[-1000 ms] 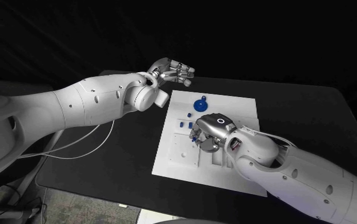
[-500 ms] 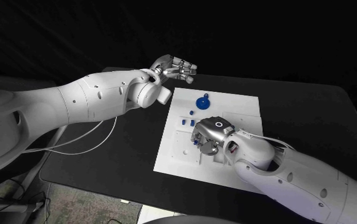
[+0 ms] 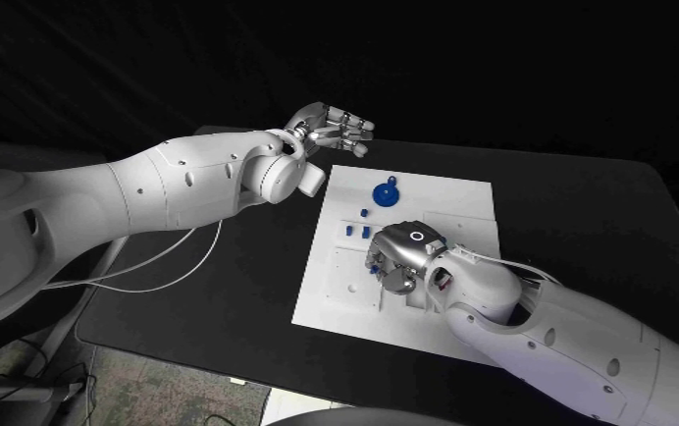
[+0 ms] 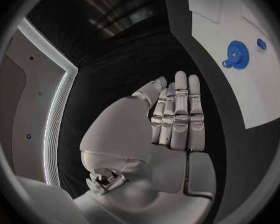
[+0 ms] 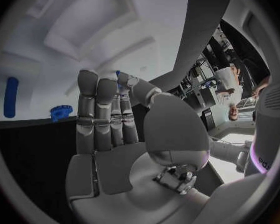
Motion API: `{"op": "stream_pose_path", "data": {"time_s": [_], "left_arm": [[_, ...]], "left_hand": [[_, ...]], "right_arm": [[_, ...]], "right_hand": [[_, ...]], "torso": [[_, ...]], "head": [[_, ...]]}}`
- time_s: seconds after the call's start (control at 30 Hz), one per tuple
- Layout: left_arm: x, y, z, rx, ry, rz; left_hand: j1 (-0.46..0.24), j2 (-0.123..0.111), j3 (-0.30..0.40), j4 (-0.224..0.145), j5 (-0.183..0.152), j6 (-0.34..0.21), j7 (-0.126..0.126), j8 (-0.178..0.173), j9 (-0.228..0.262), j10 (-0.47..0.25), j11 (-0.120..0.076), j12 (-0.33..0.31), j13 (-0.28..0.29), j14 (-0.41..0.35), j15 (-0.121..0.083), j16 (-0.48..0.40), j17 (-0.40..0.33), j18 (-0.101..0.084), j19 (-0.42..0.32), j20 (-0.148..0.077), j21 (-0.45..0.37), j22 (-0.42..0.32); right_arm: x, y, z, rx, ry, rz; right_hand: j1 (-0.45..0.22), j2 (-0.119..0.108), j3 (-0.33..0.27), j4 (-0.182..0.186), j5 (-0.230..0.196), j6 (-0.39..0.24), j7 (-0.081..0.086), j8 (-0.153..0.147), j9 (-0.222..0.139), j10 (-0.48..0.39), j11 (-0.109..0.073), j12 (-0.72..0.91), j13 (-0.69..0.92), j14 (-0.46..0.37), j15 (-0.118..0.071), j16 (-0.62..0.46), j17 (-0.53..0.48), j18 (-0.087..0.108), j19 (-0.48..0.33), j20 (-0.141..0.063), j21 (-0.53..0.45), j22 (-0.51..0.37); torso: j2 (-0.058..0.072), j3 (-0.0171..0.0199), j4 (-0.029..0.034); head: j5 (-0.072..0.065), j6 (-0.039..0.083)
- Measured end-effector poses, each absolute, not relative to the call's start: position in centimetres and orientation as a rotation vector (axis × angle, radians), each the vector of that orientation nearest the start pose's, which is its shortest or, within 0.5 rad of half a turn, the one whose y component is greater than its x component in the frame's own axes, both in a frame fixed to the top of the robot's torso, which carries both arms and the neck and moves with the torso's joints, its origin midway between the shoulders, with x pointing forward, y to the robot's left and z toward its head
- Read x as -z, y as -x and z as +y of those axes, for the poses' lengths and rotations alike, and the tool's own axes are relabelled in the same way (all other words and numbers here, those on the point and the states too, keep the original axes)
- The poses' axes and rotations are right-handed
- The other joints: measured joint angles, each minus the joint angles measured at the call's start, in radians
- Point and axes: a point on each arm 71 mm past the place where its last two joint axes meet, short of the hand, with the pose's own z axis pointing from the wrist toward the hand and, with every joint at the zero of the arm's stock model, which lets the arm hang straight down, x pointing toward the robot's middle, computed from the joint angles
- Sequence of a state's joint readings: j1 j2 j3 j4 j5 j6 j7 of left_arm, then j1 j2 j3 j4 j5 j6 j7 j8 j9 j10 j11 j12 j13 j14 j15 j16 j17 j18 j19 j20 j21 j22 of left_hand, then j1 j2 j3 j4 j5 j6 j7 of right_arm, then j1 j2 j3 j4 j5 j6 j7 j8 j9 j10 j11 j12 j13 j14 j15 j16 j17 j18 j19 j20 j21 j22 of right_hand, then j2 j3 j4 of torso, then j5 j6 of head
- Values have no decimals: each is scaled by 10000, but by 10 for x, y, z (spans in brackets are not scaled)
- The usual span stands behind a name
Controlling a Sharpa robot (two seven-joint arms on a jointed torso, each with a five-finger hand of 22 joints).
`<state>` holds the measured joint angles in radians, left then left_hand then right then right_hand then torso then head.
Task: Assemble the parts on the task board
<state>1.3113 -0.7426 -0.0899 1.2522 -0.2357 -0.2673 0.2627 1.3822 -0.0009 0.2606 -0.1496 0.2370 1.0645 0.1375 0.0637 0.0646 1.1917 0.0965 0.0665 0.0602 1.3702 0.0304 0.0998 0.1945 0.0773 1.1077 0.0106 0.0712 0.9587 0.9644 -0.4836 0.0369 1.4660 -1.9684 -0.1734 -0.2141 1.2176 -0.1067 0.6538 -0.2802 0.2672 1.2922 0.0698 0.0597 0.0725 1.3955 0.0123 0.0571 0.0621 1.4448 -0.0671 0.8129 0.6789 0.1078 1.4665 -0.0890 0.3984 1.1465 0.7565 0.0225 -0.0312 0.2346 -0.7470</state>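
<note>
Black desk [image 3: 212, 279] with the white board [image 3: 453, 205] in the middle. Left hand [image 3: 333, 132] hangs off past the board's far corner, fingers [image 4: 180, 114] straight and together, empty. Right hand [image 3: 403, 259] is down on the board's middle; can't tell if its fingers have a part. Blue gear [image 3: 385, 194] and small parts [image 3: 348, 234] lie loose, so I'd say assembly's barely begun.

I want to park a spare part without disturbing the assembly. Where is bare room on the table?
Bare black table lies left of the task board, below the left arm, and again right of the board toward the far right corner. The board's middle is crowded: the right robot hand sits among small blue parts, with the blue gear beyond.
</note>
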Motion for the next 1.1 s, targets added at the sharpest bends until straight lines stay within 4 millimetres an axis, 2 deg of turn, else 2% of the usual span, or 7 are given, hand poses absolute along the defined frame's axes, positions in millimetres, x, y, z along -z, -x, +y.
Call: {"op": "stream_pose_path", "data": {"time_s": [0.63,1.1], "left_arm": [[158,-549,237,12896,8766,15154],[158,-549,236,12934,8776,15263]], "left_hand": [[-40,-40,34,34,-1,-35,35,0,0,0,0,0,0,0,0,0,0,0,0,0,0,-85],[-39,-39,34,34,-1,-35,35,0,0,0,0,0,0,0,0,0,-10,0,-36,36,0,-111]], "right_arm": [[262,-427,-27,-6534,6302,16487],[265,-425,-25,-6458,6490,16496]], "right_hand": [[-14,-18,2,2,-2,23,-27,11,3,-2,0,-1,-3,0,0,39,-41,-1,-22,-14,0,81],[-39,-44,30,29,-10,-1,-42,1,6,-2,1,-2,-4,-1,2,38,-64,-1,5,-38,-123,95]], "torso": [[-3,-16,8],[-4,-8,5]], "head": [[12,-41],[47,-93]]}}
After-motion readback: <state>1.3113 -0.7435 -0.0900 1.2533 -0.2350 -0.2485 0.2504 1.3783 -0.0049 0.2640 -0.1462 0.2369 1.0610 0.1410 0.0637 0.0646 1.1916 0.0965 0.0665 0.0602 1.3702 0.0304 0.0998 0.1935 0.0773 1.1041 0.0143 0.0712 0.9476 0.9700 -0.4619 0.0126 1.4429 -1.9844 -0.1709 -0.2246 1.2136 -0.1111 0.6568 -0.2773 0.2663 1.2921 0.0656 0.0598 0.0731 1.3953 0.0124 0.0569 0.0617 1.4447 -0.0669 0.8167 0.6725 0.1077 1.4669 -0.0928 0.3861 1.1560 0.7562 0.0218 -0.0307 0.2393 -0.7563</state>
